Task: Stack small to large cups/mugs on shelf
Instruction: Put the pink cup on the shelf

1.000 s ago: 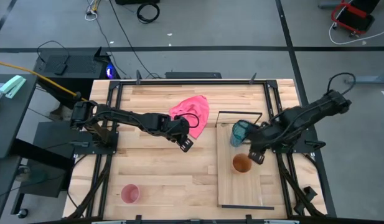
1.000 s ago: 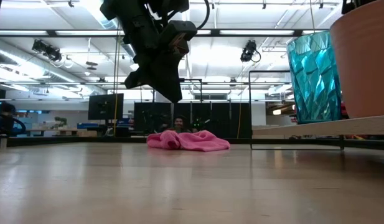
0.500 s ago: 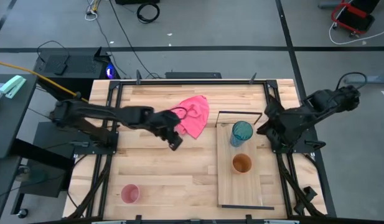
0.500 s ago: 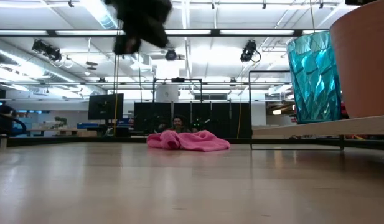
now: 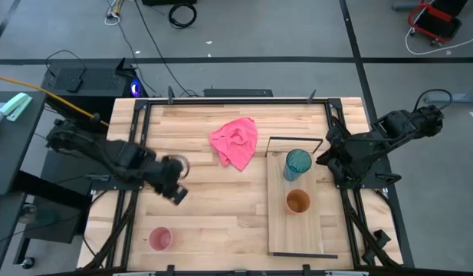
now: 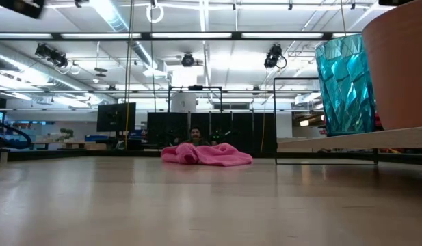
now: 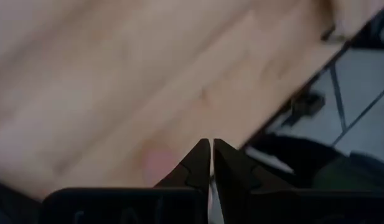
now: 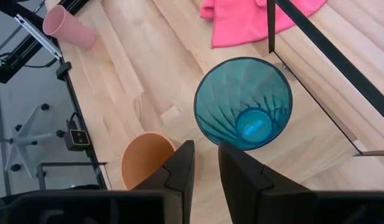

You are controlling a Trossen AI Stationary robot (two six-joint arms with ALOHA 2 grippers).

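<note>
The teal tumbler (image 5: pixel 297 162) (image 8: pixel 243 102) and the orange-brown cup (image 5: pixel 297 202) (image 8: pixel 145 158) stand upright side by side on the pale shelf board (image 5: pixel 297 234). The tumbler is nearer the black wire frame (image 5: pixel 295 140). The small pink cup (image 5: pixel 159 238) stands alone on the table near its near-left corner. My right gripper (image 5: pixel 322 159) (image 8: pixel 205 149) hovers open beside the tumbler, toward the table's right edge, and touches nothing. My left gripper (image 5: pixel 177 195) (image 7: pixel 211 149) is shut and empty above the table's left part, on the far side of the pink cup.
A crumpled pink cloth (image 5: pixel 236 142) (image 6: pixel 207 154) lies on the table left of the wire frame. Bare tabletop stretches between the pink cup and the shelf board. In the low view the tumbler (image 6: pixel 344 85) and orange cup (image 6: pixel 402 61) fill the right side.
My left arm has drawn back from beside the pink cloth toward the table's left and near edges, lifting out of the low view. My right gripper has pulled away from the orange cup toward the table's right and far side, then stayed still. The cups have not moved.
</note>
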